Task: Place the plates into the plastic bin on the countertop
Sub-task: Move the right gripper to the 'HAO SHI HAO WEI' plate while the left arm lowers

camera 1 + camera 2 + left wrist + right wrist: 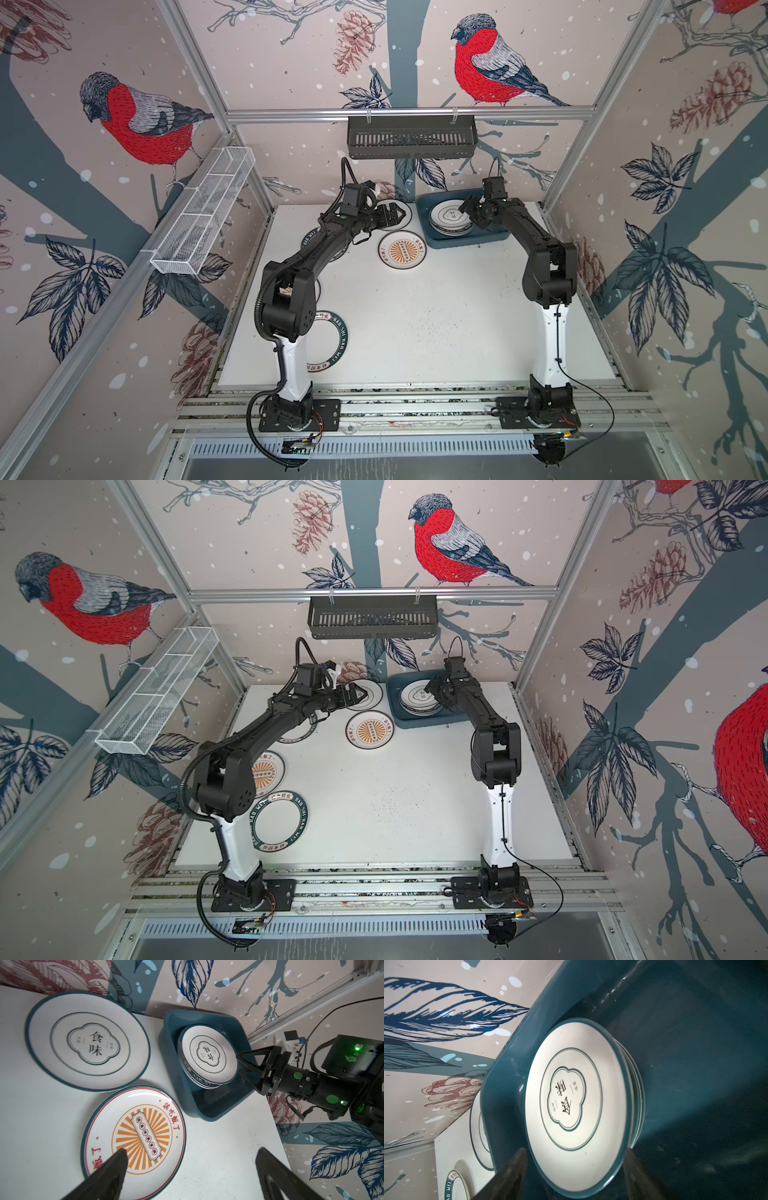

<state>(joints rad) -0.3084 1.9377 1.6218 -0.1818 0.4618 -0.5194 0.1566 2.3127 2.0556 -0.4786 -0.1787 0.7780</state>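
The plastic bin (469,243) sits just above and right of centre in both top views, at the far edge of the white speckled surface (436,324), close against the back wall. In its left half lies a stack of plates (207,1055); the topmost is face up, showing a thin dark rim and a cloud emblem, and a teal lettered rim peeks out lower in the pile. The right half of the bin floor is bare. The right arm (536,237) reaches in from the right of the frame. The right jaws are parted at the near rim of the topmost plate, one tip on each side of it, gripping nothing, while the plate rests on the pile. Just left of the bin, a loose cloud-emblem plate (87,1041) lies flat on the surface. A sunburst plate (402,250) with an orange centre lies right below it, their rims nearly meeting. The left arm (316,249) stretches in from the lower left, and the left jaws are spread wide and empty. In the top views they overlap the loose cloud-emblem plate. In the left wrist view one tip shows over the sunburst plate's edge and the other over bare surface. Whether they touch anything I cannot tell. Farther toward the lower left, a second sunburst plate (264,773) and a lettered-rim plate (279,820) lie partly hidden by the left arm, and another lettered rim (299,729) shows beneath its forearm.
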